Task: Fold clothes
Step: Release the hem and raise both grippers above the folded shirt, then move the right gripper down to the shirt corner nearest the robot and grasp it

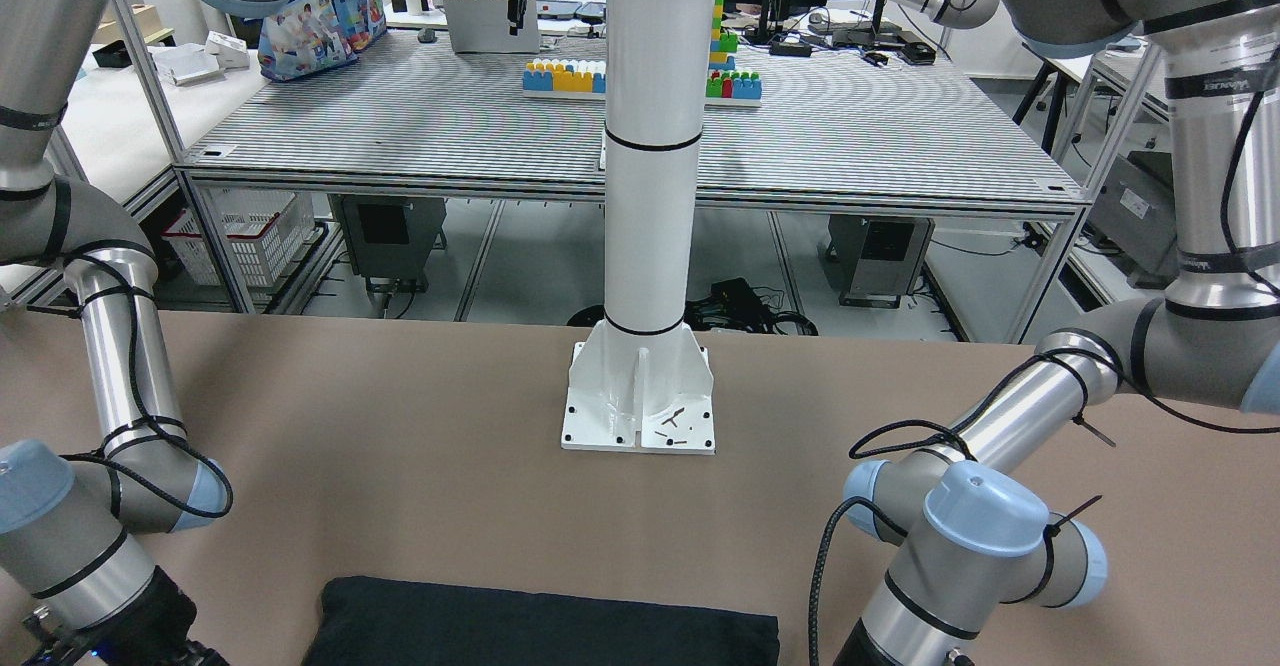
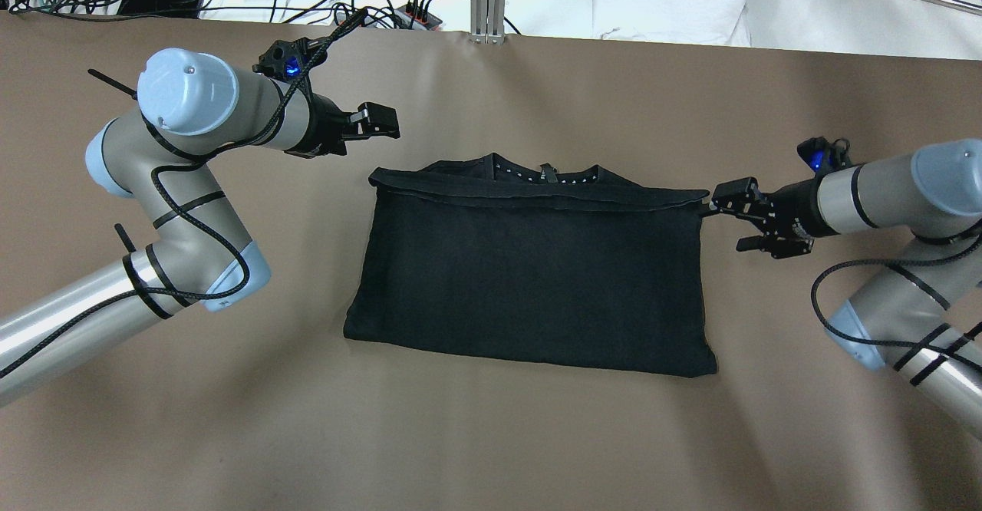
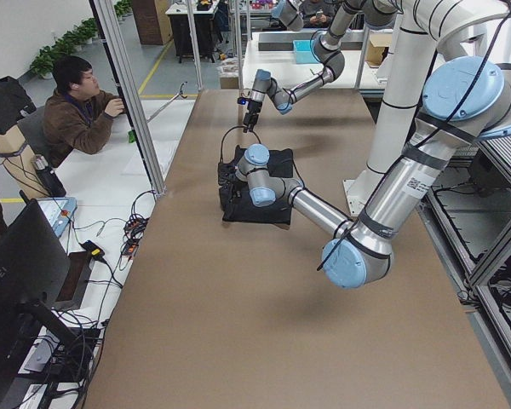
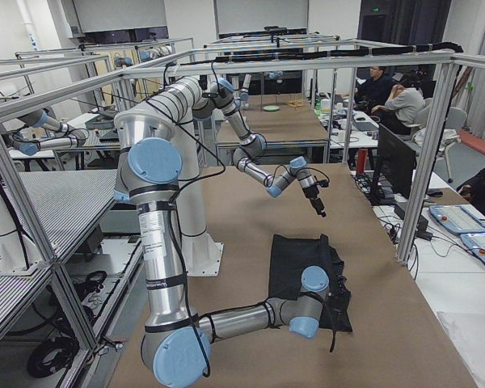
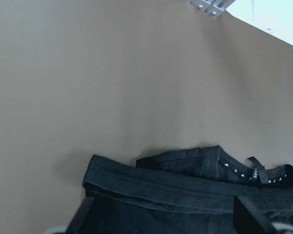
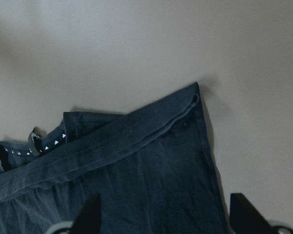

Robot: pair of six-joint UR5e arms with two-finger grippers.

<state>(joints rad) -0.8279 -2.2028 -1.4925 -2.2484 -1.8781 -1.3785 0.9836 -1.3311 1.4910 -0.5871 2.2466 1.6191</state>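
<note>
One black garment [image 2: 529,273] is laid flat at the middle of the tabletop [image 2: 491,434], with its collar at the far edge. Two hands are seen whole in the overhead view. In the front-facing view no fingers are shown, only one white pillar [image 1: 650,146] and a strip of the garment. The left hand [image 2: 380,121], fingers spread wide, is held above the tabletop near the garment's far left corner, apart from it. The right hand [image 2: 738,218], likewise spread wide, is held tilted steeply down just beside the far right corner.

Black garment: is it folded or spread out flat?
Folded. The black garment lies doubled into a rectangle, its hem laid across just short of the collar.
</note>
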